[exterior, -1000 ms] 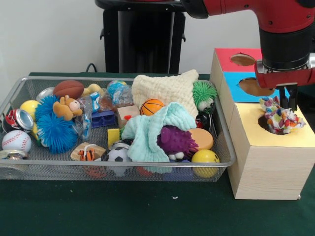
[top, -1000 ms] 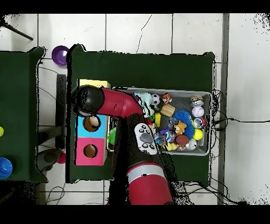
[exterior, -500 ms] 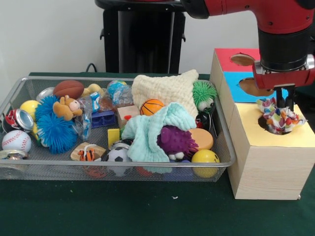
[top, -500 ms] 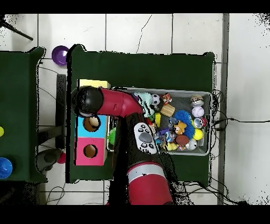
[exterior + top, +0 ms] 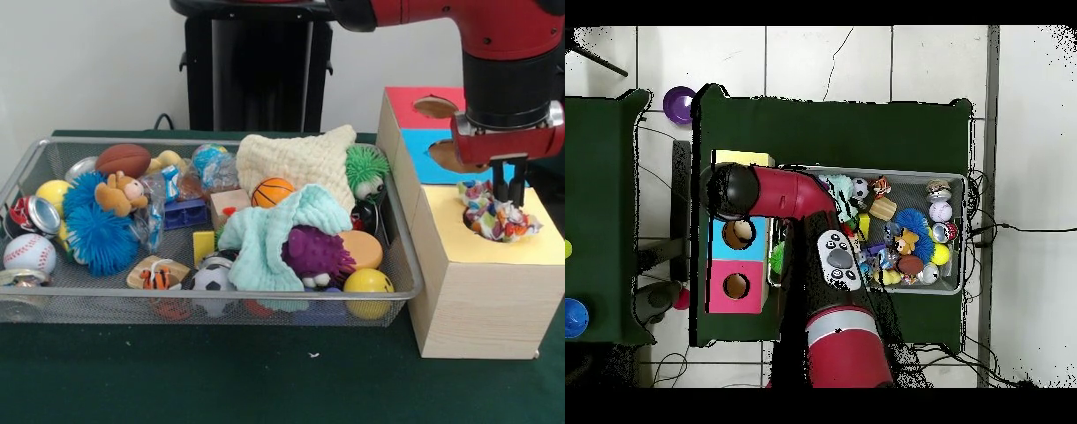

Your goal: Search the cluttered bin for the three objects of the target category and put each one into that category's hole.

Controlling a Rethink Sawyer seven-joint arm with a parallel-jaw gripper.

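The bin (image 5: pixel 212 296) of silver wire mesh sits left of three joined boxes and is full of toys, balls and cloths; it also shows in the overhead view (image 5: pixel 963 235). My gripper (image 5: pixel 508 201) hangs straight down over the hole in the yellow-topped box (image 5: pixel 543 249). Its fingers stand close together, tips sunk in a many-coloured patterned cloth (image 5: pixel 491 217) that sits bunched in that hole. In the overhead view the arm's wrist (image 5: pixel 730 190) hides the gripper and the yellow box's hole.
Behind the yellow box are a blue-topped box (image 5: pixel 419 148) and a red-topped box (image 5: pixel 406 102), each with a round hole. In the bin lie a cream knit cloth (image 5: pixel 296 159), a mint cloth (image 5: pixel 274 234), a purple spiky toy (image 5: pixel 316 253) and several balls.
My gripper has barely moved over the yellow box. The patterned cloth still sits bunched in the hole.
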